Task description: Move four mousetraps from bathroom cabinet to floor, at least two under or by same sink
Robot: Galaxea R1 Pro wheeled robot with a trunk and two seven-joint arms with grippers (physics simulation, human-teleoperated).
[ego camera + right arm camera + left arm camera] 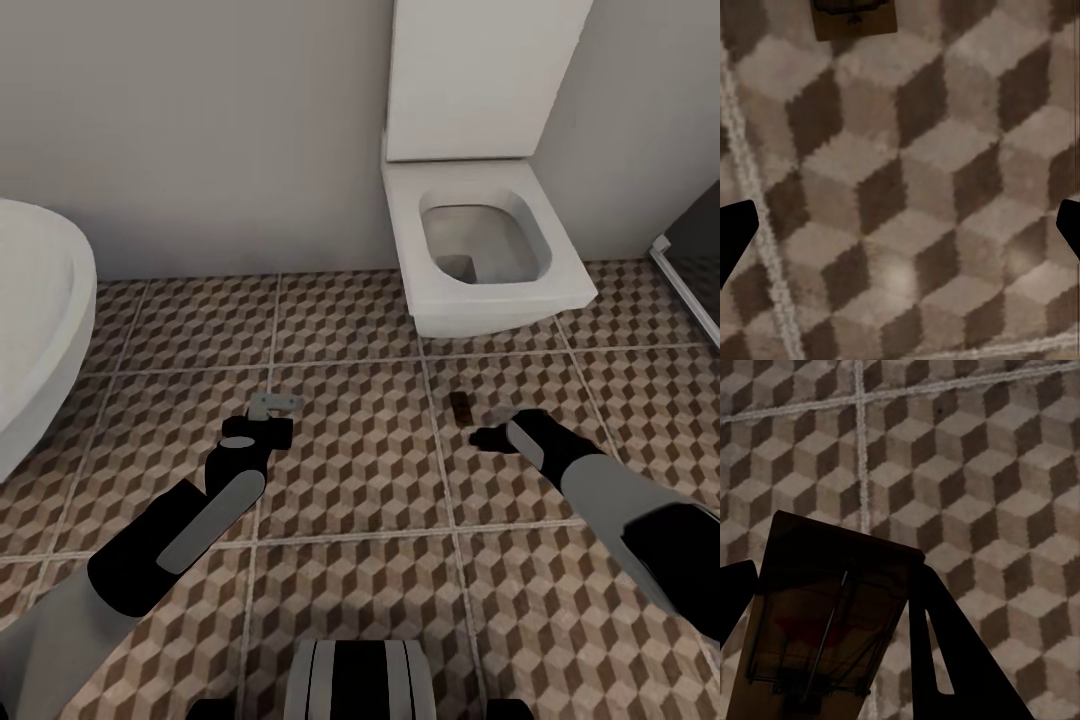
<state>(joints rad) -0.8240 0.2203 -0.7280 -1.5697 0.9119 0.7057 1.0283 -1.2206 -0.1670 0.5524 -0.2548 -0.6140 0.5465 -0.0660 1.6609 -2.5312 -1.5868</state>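
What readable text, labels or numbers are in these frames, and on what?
None. The mousetrap held in the left gripper shows only wire and a red patch, no legible print. The mousetrap on the floor, the toilet and the sink bear no markings.

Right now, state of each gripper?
Left gripper: shut on a mousetrap, held above the bathroom floor.
Right gripper: open, nothing between its fingers; another mousetrap lies ahead of it.
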